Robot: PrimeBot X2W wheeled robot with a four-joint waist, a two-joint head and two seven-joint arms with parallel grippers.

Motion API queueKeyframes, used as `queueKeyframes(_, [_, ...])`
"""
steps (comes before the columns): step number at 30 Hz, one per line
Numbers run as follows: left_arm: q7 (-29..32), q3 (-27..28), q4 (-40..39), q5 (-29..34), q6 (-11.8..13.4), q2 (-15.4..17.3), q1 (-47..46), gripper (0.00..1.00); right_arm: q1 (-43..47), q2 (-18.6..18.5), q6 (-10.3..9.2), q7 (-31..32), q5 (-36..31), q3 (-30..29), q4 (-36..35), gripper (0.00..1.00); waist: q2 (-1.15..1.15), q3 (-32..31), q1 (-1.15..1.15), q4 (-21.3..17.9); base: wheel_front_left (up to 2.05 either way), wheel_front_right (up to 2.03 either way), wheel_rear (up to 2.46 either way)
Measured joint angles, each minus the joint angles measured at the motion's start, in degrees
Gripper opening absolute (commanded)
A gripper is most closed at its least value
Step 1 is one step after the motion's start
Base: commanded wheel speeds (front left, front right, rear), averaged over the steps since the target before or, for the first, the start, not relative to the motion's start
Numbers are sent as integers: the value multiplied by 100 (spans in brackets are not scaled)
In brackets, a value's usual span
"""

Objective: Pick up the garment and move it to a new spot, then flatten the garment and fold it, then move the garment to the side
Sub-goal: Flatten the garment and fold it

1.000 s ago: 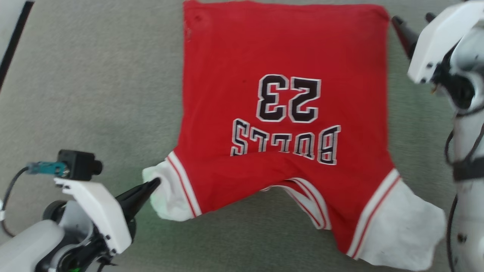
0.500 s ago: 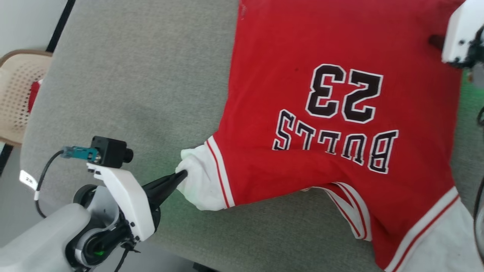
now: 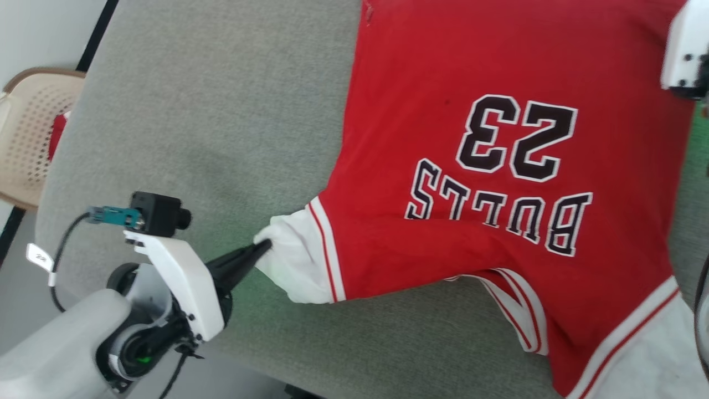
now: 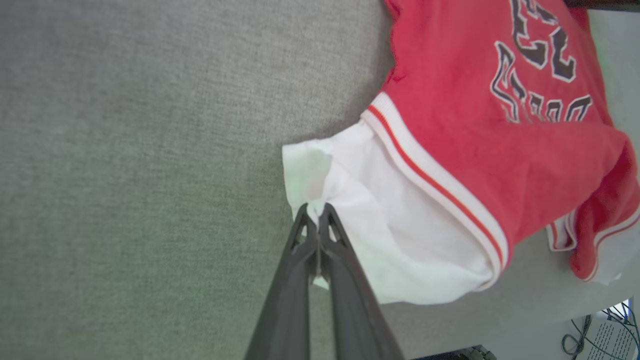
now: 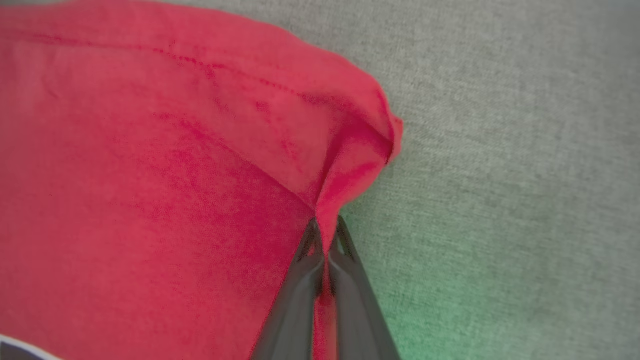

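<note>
1. Left gripper (image 4: 315,210) and right gripper (image 5: 325,225) both clamp the garment (image 3: 471,221), which lies spread on the grey surface (image 3: 194,111), collar toward the robot.
2. Note the diagonal: left pinches the near white sleeve end (image 3: 293,266); right pinches the far red hem corner (image 5: 370,135).
3. Compare one second earlier: the right jaws stood open beside that corner; they now grip it.

Head view: high above, looking down on grey tabletop (image 3: 194,111) and jersey (image 3: 421,238).
Left wrist view: close, facing the white sleeve (image 4: 395,240).
Right wrist view: close, facing the red hem corner (image 5: 365,140).
Shared: jersey.
</note>
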Motion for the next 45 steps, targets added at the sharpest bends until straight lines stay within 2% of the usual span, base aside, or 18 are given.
queueKeyframes(5, [-87, 101, -8, -45, 98, 190, 64, 0, 100, 120, -9, -299, 402, 568, 98, 0, 0, -160, 0, -242, 0, 0, 0])
queueKeyframes(11, [-210, 212, -192, -97, 304, 530, 272, 0, 498, 214, -13, -491, 1527, 1766, -115, 0, 0, -412, 0, -664, 0, 0, 0])
queueKeyframes(14, [-226, 240, -323, -126, 420, 671, 366, 0, 889, 125, -13, -336, 2217, 2410, -637, 0, 0, -557, 0, -883, 0, 0, 0])
queueKeyframes(17, [-259, 291, -458, -174, 519, 809, 454, 0, 1437, -138, -13, -49, 2907, 3037, -1512, 0, 0, -694, 0, -1099, 0, 0, 0])
queueKeyframes(18, [-259, 291, -458, -174, 519, 809, 454, 0, 1437, -138, -13, -49, 2907, 3037, -1512, 0, 0, -694, 0, -1099, 0, 0, 0])
queueKeyframes(21, [-279, 328, -583, -211, 615, 949, 544, 0, 2110, -430, -13, 328, 3512, 3346, -2566, 0, 0, -811, 0, -1311, 0, 0, 0])
queueKeyframes(26, [-285, 376, -765, -261, 736, 1102, 621, 0, 3278, -798, -13, 1016, 4108, 3282, -4307, 0, 0, -968, 0, -1589, 0, 0, 0])
queueKeyframes(30, [-305, 389, -851, -326, 792, 1184, 702, 0, 4278, -818, -13, 1678, 4275, 2911, -5480, 0, 0, -1043, 0, -1730, 0, 0, 0])
queueKeyframes(33, [-305, 392, -904, -326, 806, 1193, 712, 0, 5016, -662, -13, 2019, 4276, 2513, -6215, 0, 0, -1046, 0, -1762, 0, 0, 0])
queueKeyframes(37, [-312, 388, -902, -328, 798, 1181, 715, 0, 5840, -274, -13, 2194, 4138, 2126, -6769, 0, 0, -999, 0, -1761, 0, 0, 0])
queueKeyframes(39, [-320, 385, -896, -328, 772, 1154, 716, 0, 6135, -145, -13, 2169, 4033, 2049, -6796, 0, 0, -971, 0, -1753, 0, 0, 0])
queueKeyframes(42, [-327, 375, -864, -327, 750, 1103, 717, 0, 6345, 47, -13, 1817, 3932, 2023, -6627, 0, 0, -934, 0, -1748, 0, 0, 0])
queueKeyframes(44, [-328, 361, -825, -327, 710, 1076, 719, 0, 6357, 67, -14, 1383, 3880, 2132, -6422, 48, 0, -922, 0, -1744, 0, 0, 0])
queueKeyframes(45, [-328, 358, -814, -326, 703, 1053, 719, 0, 6354, 22, -11, 1150, 3819, 2180, -6329, 100, 0, -919, 0, -1737, 0, 0, 0])
